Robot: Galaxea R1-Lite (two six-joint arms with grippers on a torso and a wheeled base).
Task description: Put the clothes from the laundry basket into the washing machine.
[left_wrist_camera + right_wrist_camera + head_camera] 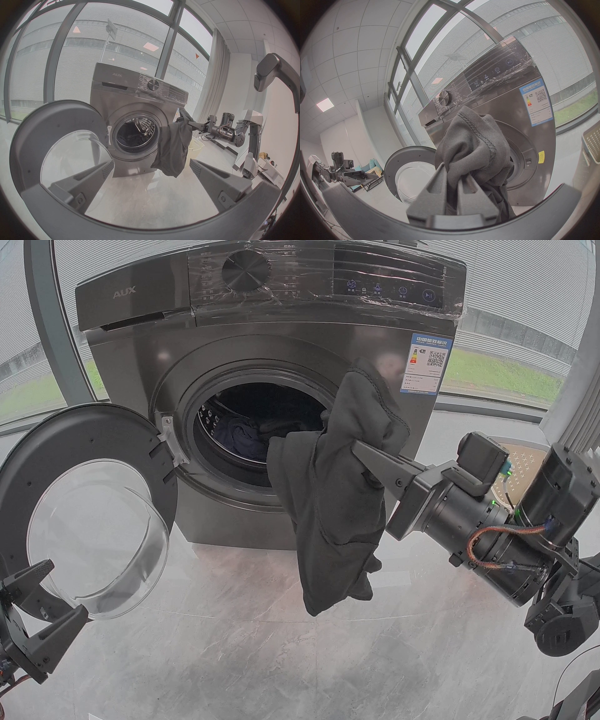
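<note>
Head view, starting nearest: at the near left the left fingers (53, 635) stand spread wide with nothing between them, low over the grey floor (250, 646) and just beside the near edge of the door (81, 440). The left wrist view shows the same wide gap between those fingers (218, 184), which face the washer (137, 93). The door is swung fully open to the left, with its clear glass bowl bulging toward the near side. From the right, the right fingers (390, 468) are pressed together on an upper fold of a dark grey garment (331, 509). In the right wrist view these fingers (470, 200) are closed tight, with the garment (475, 147) bunched above them. The garment hangs in a long drape in front of the right half of the washer's (269, 327) round opening, and its lower end is clear of the floor. One flap reaches the lower right rim of the opening; whether it rests on the rim cannot be told. Farther in, dark blue clothes (240, 437) lie low in the drum (275, 402). A pale perforated basket (528, 465) stands on the floor to the right of the washer, partly hidden by the right arm. Tall windows (519, 309) lie beyond the washer.
</note>
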